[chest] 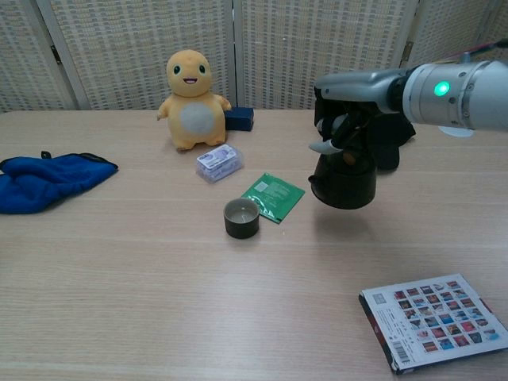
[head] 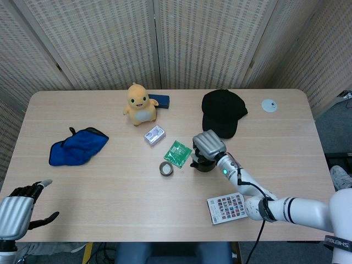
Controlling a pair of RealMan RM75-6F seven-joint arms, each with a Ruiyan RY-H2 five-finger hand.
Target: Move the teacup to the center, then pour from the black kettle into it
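Gripping the black kettle (chest: 343, 181) from above, the right robot hand (chest: 347, 101) hides its handle; the teacup (chest: 241, 217) sits mid-desk (chest: 159, 302). Left robot hand (head: 16, 212), fingers spread, is partly cropped.

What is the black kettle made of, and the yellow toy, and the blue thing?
The black kettle, held by the right hand, looks like dull, matte cast iron or dark ceramic; I can't tell which. The yellow toy looks like vinyl or plastic, with a smooth surface and rounded, moulded shape. The blue thing looks like cloth, since it lies limp and folded.
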